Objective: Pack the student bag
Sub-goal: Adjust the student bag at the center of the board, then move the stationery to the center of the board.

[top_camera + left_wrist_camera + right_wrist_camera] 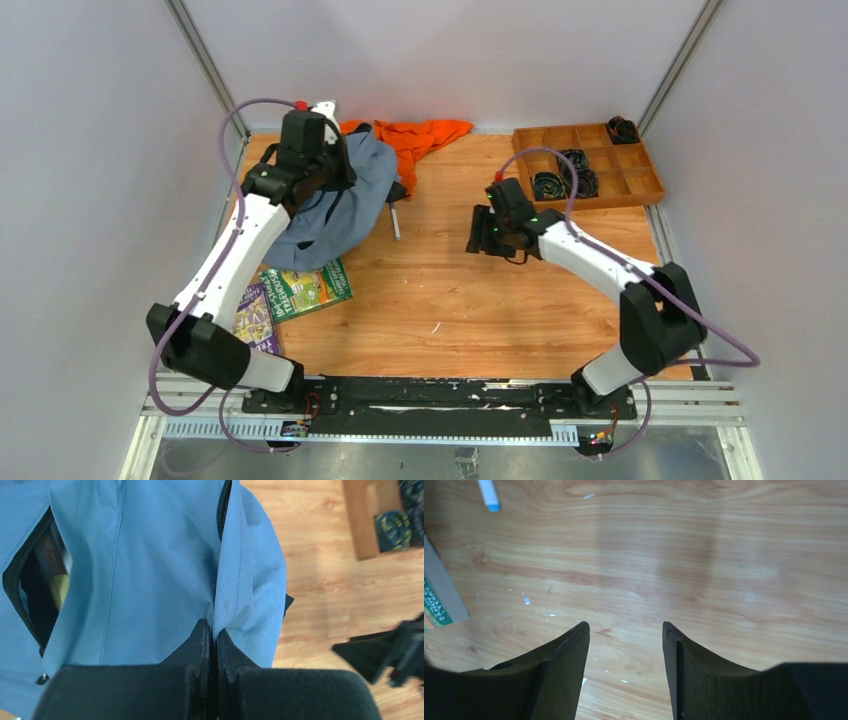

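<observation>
The left gripper (212, 636) is pinching a fold of the bag (150, 555) just ahead of it, a grip the top view is hiding. The right gripper (624, 630) is hanging part open over the table (724, 555).

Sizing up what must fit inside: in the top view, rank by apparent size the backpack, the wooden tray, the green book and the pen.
Largest: student bag, though the left arm hides part of it.
Then wooden tray.
Then green book.
Smallest: pen.
</observation>
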Controlling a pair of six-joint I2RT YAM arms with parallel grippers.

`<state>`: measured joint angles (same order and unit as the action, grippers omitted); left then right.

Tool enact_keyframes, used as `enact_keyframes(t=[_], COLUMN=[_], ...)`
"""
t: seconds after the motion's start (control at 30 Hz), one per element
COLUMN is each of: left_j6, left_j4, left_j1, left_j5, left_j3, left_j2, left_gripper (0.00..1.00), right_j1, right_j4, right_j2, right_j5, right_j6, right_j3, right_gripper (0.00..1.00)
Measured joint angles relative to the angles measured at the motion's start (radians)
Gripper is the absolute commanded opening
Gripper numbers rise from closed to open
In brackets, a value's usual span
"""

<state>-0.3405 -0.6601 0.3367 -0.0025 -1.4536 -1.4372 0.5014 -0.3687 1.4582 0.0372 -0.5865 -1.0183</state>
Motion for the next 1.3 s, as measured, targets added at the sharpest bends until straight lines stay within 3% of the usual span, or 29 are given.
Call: enact_keyframes(t=[0.27, 0.63, 1.13, 1.3], left_j6=[-0.008, -0.057, -0.097, -0.097], left_j4=[-0.021, -0.025, -0.023, -0.023], left_j1=[-0.051, -0.088, -0.146, -0.146], left_j5=[0.051, -0.028, -0.126, -0.127], left_j3=[-0.021, 0.010, 0.097, 0.108], left_j2=[0.061, 0.113, 0.165, 0.172], left_gripper=[0.00, 0.00, 0.00, 0.00], right_j1=[0.204, 0.276, 0.282, 0.290], right_j4=[0.010, 0.008, 0.098, 0.112], right_j2=[0.305, 0.680, 0.842, 0.859], right_j5=[-0.006, -0.088, -0.199, -0.212], right_j6=[0.013, 0.035, 0.076, 0.087], right_j3=[-0.298, -0.723, -0.801, -0.820], right_gripper=[0.60, 0.56, 0.52, 0.41])
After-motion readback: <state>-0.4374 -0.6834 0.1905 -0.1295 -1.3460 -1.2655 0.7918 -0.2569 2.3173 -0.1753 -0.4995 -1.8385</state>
